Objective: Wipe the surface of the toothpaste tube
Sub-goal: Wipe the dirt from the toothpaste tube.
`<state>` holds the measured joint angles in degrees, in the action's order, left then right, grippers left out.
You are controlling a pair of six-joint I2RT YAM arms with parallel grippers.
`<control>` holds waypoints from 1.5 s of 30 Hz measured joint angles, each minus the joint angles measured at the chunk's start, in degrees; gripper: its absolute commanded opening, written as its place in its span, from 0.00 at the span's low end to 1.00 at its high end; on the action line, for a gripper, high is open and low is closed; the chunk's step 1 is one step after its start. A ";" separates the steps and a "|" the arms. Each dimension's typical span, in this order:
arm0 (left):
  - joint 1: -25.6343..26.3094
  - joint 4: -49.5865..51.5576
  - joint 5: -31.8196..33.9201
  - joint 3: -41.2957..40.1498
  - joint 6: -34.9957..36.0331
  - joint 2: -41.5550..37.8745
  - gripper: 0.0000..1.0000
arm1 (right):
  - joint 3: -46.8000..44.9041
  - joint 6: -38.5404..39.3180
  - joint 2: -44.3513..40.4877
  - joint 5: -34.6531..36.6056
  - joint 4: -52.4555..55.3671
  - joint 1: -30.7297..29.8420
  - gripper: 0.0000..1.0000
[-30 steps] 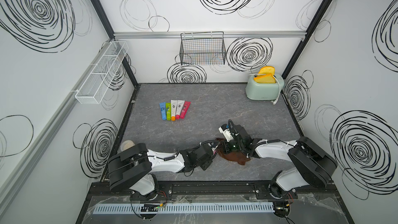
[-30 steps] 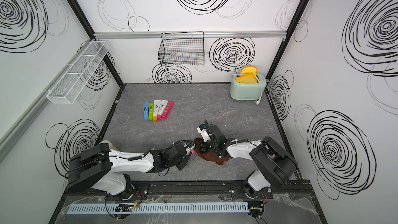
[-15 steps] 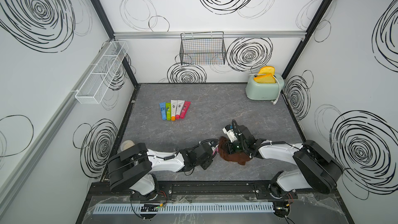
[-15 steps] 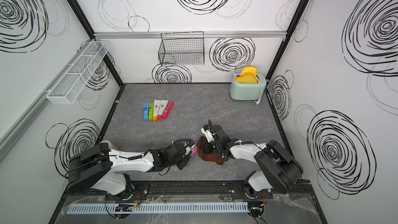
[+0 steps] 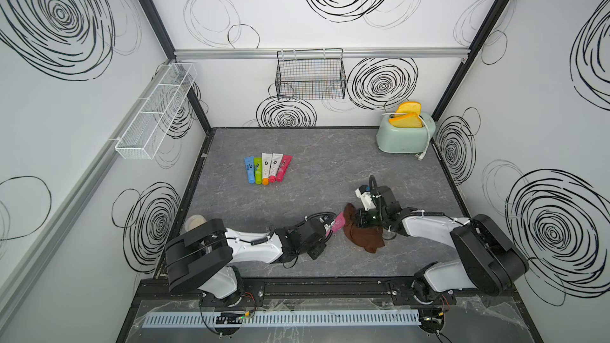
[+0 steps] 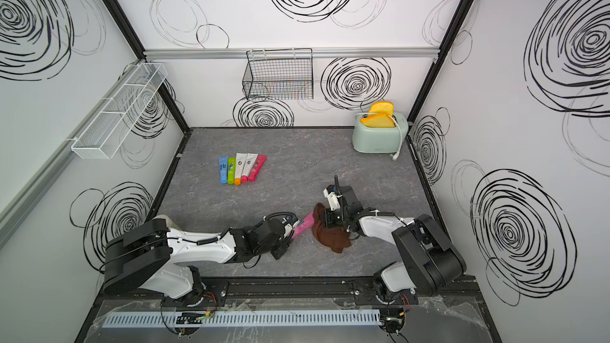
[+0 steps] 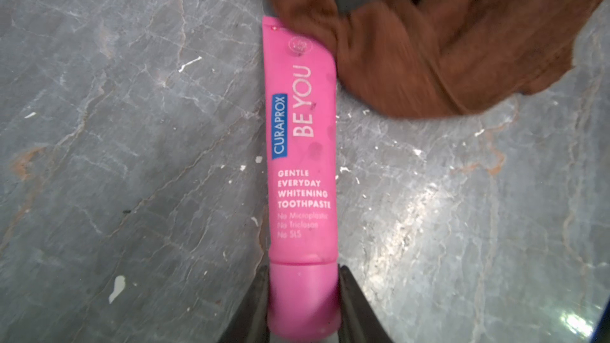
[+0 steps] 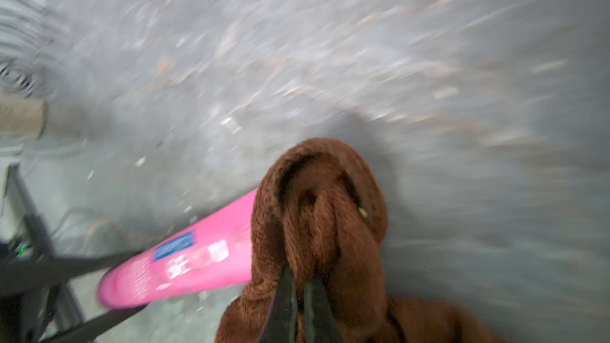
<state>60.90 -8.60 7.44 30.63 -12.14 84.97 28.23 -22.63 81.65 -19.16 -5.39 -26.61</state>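
Observation:
A pink toothpaste tube lies flat on the grey table near the front, seen in both top views. My left gripper is shut on its round cap, one finger on each side. A bunched brown cloth is pinched in my right gripper, which is shut on it. The cloth drapes over the tube's flat far end and hides that corner. In a top view the cloth sits between the two grippers.
A row of several coloured tubes lies at the middle left of the table. A mint toaster with yellow toast stands at the back right. A black wire basket and a white rack hang on the walls. A beige round thing sits behind my left arm.
My right gripper has drawn the brown cloth a little to the right along the tube, baring more of the pink. The left gripper has kept still on the cap.

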 measured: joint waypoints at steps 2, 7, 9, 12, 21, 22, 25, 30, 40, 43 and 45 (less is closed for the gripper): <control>-0.11 0.20 -0.17 0.02 -0.13 0.00 0.38 | 0.96 0.66 0.44 1.01 0.57 0.96 0.00; 0.33 3.58 -0.46 0.50 -2.47 -0.92 0.98 | 1.25 1.70 1.20 1.18 0.66 0.92 0.00; 0.48 5.66 -2.10 0.76 -4.33 -3.26 0.97 | 1.22 1.79 1.18 1.14 0.66 0.92 0.00; 0.13 7.76 -6.27 1.44 -6.75 -7.48 0.98 | 0.87 1.90 0.83 0.94 0.42 0.92 0.00; -17.86 9.38 -22.27 10.60 -9.20 -6.12 0.54 | -0.17 1.92 -0.42 -0.07 -0.09 0.20 0.00; -19.19 9.31 -23.45 11.74 -9.16 -4.46 0.52 | -0.17 1.92 -0.42 -0.04 -0.13 -0.07 0.00; -20.46 10.08 -26.38 15.28 -8.39 1.14 0.50 | -0.17 1.95 -0.42 0.11 -0.15 -1.05 0.00; -20.48 12.33 -30.16 18.78 -6.69 7.23 0.45 | -0.17 2.32 -0.39 0.57 -0.17 -2.34 0.00; -18.01 14.88 -31.93 18.51 -5.68 9.01 0.41 | -0.15 2.56 -0.39 1.55 -0.17 -3.76 0.00; -18.08 14.88 -31.98 18.23 -5.66 9.94 0.40 | -0.15 2.58 -0.39 1.60 -0.17 -4.20 0.00; -18.29 14.86 -31.95 18.23 -5.60 10.97 0.37 | -0.17 2.58 -0.42 1.57 -0.17 -4.46 0.00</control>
<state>42.61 6.26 -24.51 48.86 -17.74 95.94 28.05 -20.05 81.23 -17.58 -5.56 -31.07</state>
